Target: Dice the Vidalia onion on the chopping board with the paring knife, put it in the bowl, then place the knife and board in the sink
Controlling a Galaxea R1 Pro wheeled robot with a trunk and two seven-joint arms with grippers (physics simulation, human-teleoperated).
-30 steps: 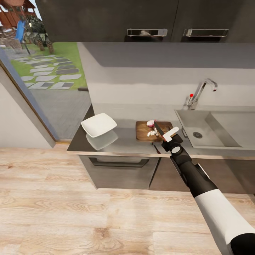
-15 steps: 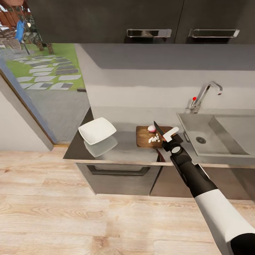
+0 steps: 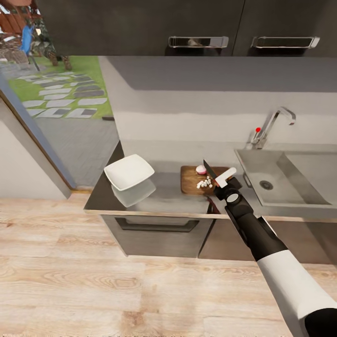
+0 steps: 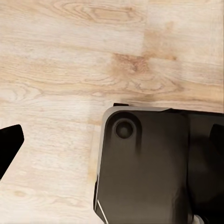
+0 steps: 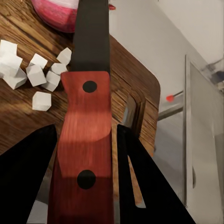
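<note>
Starting at your far left, the bowl [image 3: 130, 172] sits empty on the countertop [image 3: 164, 199], well apart from the cutting, so the dice has a clear place to go once the cutting is done. Next along, the chopping board [image 3: 194, 180] lies flat between the bowl and the sink [image 3: 281, 180], and on it a small pile of white onion cubes [image 3: 204, 184] rests just in front of the uncut pink onion piece [image 3: 200, 169]. Your right gripper [image 3: 223, 180] hangs over the board's sink-side end, its jaws closed narrowly around the paring knife [image 5: 88, 126]; in the right wrist view the red-brown riveted handle runs straight between the two dark fingers [image 5: 28, 172] and the dark blade points out toward the uncut piece, with the cubes off to one side of it. That hold keeps the edge lined up for another cut, by my judgement. The sink basin looks empty, tap [image 3: 274, 124] behind it. Your left gripper [image 4: 9, 144] faces the wooden floor [image 4: 70, 56]; I cannot tell how its jaws stand.
</note>
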